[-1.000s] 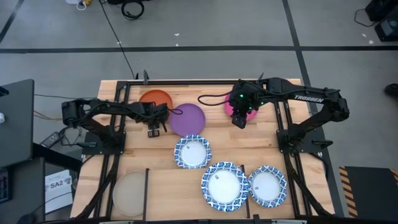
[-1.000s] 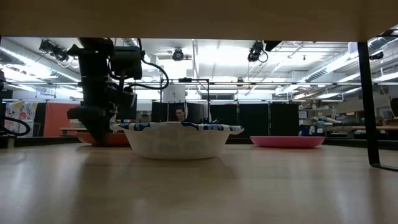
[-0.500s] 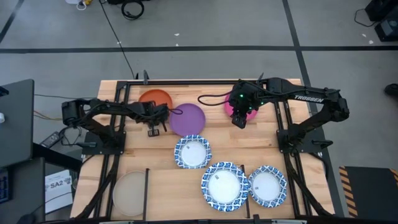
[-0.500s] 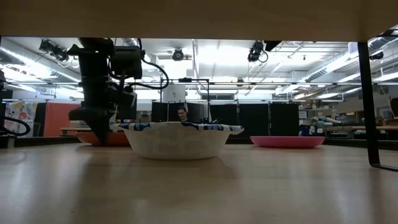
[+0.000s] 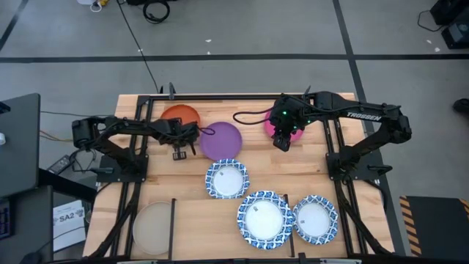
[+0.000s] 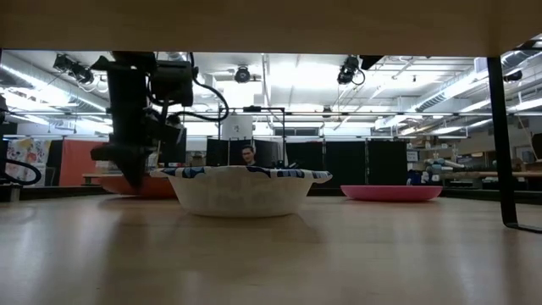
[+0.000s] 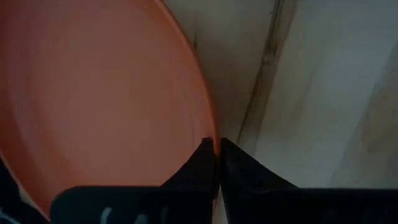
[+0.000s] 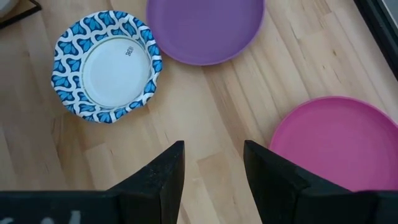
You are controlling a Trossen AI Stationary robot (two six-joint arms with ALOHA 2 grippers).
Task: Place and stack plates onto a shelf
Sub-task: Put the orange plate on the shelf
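- The orange plate [image 5: 179, 114], upper left of centre in the high view, has shifted slightly toward the left since half a second ago, and the left end effector [image 5: 185, 134] has moved with it; in the low view the plate's edge [image 6: 140, 185] now sits a little higher above the surface [image 6: 271, 254] than before.
- The left end effector's fingers are pressed together on the rim of the orange plate [image 7: 93, 93], a detail only the left wrist view shows, with pale wood grain beside it.
- The right end effector [image 5: 282, 141] hangs unchanged over the magenta plate [image 5: 272, 126], upper right of centre; its dark fingers [image 8: 168, 174] are spread, gripping nothing.
- The right wrist view shows a smooth, glossy purple plate [image 8: 205, 28], the magenta plate [image 8: 329, 143] and a fluted paper-like plate with a blue patterned rim [image 8: 106, 65], only the magenta one apart from the others on light wood.
- From above, three blue-rimmed plates show: one at centre [image 5: 226, 180], and two [image 5: 263, 218] [image 5: 315, 219] lower right, near each other, parted by a thin black bar.
- The pale beige plate [image 5: 150, 227] lies at lower left in a bay of the shelf [image 5: 198, 235].
- Only the low view shows the room behind: ceiling lights and a person [image 6: 246, 156] above the blue-rimmed plate [image 6: 241, 188].
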